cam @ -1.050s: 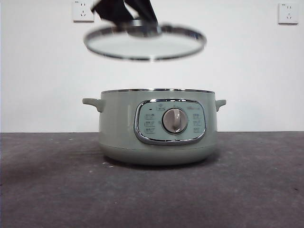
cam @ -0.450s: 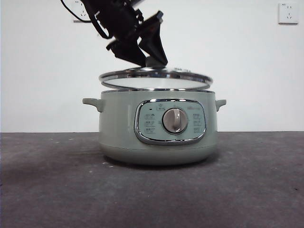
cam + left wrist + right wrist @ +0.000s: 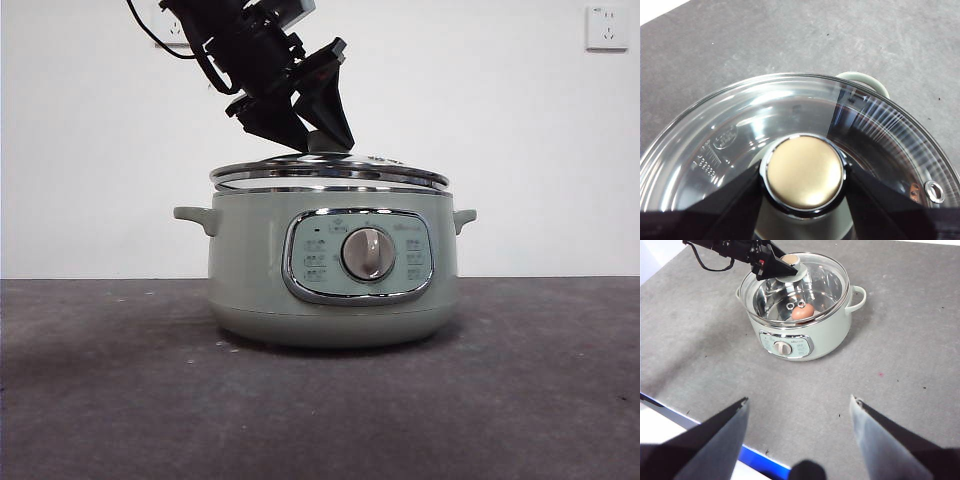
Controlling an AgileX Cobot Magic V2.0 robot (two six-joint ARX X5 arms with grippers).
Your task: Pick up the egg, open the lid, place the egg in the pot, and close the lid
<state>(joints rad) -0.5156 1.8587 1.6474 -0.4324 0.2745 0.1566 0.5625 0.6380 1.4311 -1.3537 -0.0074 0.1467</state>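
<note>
The sage-green pot (image 3: 330, 300) stands mid-table with its dial panel (image 3: 368, 253) facing the front camera. The glass lid (image 3: 330, 172) lies on the pot's rim, tilted slightly. My left gripper (image 3: 318, 135) comes down from the upper left and is shut on the lid's knob (image 3: 805, 172), one jaw on each side. The reddish-brown egg (image 3: 802, 312) lies inside the pot (image 3: 810, 337), seen through the lid (image 3: 815, 285). My right gripper (image 3: 800, 402) is open and empty, high above the table in front of the pot.
Grey table (image 3: 120, 400) with a white wall behind it, with sockets (image 3: 606, 27) on the wall. One pot handle (image 3: 865, 80) shows past the lid's rim. The table's near edge (image 3: 760, 460) has a blue strip.
The left gripper has lowered the lid from high above the pot down onto the rim. The pot has not moved.
</note>
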